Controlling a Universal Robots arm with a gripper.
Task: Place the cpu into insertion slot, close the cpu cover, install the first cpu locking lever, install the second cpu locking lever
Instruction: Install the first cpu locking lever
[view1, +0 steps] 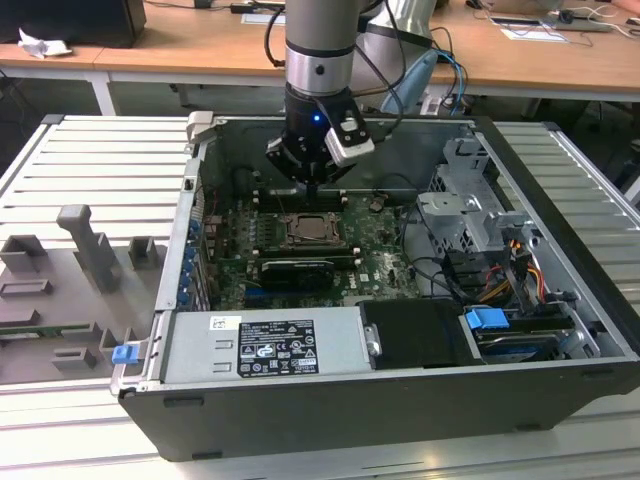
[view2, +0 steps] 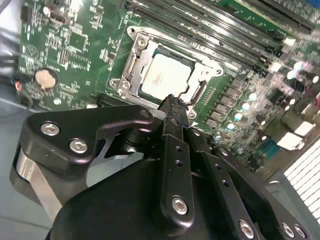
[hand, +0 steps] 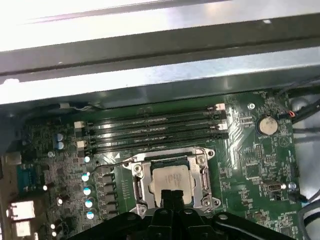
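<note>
Gripper (view2: 172, 102), fingers pressed together, empty: I am hovering it just over the edge of the cpu (view2: 162, 75), lying in the insertion slot (hand: 170, 160) under the cpu cover (view2: 140, 60), and judging a low, square, slow tip best.

Nothing here can be read from where I stand. The black label (view1: 262, 347) on the grey power supply box (view1: 195, 352), lower middle of the exterior view, carries rows of small white print and marks, too fine to make out. The cpu (view2: 162, 75) bears faint markings in the second wrist view, equally unreadable.
</note>
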